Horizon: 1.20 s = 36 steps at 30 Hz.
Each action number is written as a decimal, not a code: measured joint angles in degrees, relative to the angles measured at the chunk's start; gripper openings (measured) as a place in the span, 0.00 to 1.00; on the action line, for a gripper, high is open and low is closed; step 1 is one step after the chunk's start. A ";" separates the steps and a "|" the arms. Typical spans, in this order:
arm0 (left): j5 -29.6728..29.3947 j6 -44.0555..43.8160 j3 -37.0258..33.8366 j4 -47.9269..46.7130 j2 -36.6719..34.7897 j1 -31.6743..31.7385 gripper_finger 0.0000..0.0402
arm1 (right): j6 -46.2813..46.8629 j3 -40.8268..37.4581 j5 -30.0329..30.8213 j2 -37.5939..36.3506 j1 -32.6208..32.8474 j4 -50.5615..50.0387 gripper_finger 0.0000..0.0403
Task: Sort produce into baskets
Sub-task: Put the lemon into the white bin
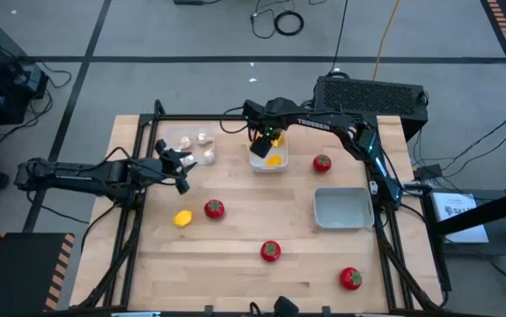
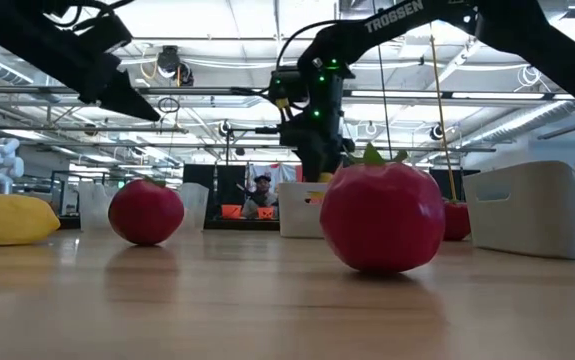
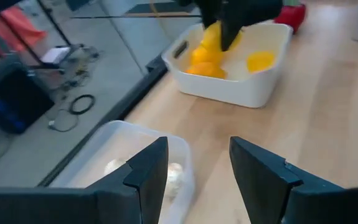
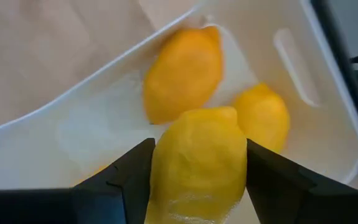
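My right gripper [image 1: 267, 139] hangs over the white basket [image 1: 270, 165] at the table's far middle, shut on a yellow lemon [image 4: 197, 165]. Yellow and orange fruits [image 4: 182, 74] lie in that basket. My left gripper [image 3: 197, 180] stands open by the clear basket [image 1: 187, 144], which holds whitish garlic bulbs [image 3: 172, 174]; nothing is between its fingers. The grey basket [image 1: 342, 209] stands at the right. On the tabletop rest several red tomatoes [image 1: 214, 209] [image 1: 322, 162] [image 1: 270, 251] and a loose yellow lemon [image 1: 182, 218]. My right gripper pinches the lemon by its two opposite sides [image 4: 166, 168] between its two fingers. The fingers come from above, pointing steeply down. The lemon is lifted clear, just over the fruits in the white basket.
A black box [image 1: 371, 95] stands at the table's far right edge. Another tomato [image 1: 350, 278] lies near the front right corner. In the low view a tomato [image 2: 382, 215] stands close in front, with the grey basket [image 2: 537, 205] behind it on the right.
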 joint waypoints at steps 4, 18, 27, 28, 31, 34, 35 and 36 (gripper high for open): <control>1.71 0.12 -0.02 -0.23 0.02 0.39 0.45 | 0.02 0.00 -0.77 0.00 -0.15 -0.12 0.59; 1.71 1.46 -0.02 0.69 0.02 0.36 0.45 | 0.83 8.70 -0.21 0.09 0.13 -4.16 0.74; -1.33 1.49 -0.02 0.54 0.02 0.39 0.45 | -6.16 14.32 -0.62 0.02 8.34 5.20 0.74; -2.62 1.48 -0.02 0.29 0.02 0.39 0.45 | -7.07 14.31 -0.61 0.02 9.62 6.85 0.74; -3.60 1.44 -0.02 -1.62 0.02 0.56 0.45 | -9.76 13.09 -0.68 -0.02 13.61 13.41 0.74; -0.16 1.41 -0.02 -3.37 0.04 0.78 0.45 | -12.39 11.82 -0.84 0.09 17.36 18.36 0.74; 1.20 1.41 -0.02 -3.86 0.04 0.78 0.45 | -13.26 11.08 -1.55 0.09 18.47 20.82 0.74; 1.86 1.44 -0.04 -4.12 0.04 0.76 0.45 | -14.12 10.10 -2.72 0.02 19.46 23.50 0.74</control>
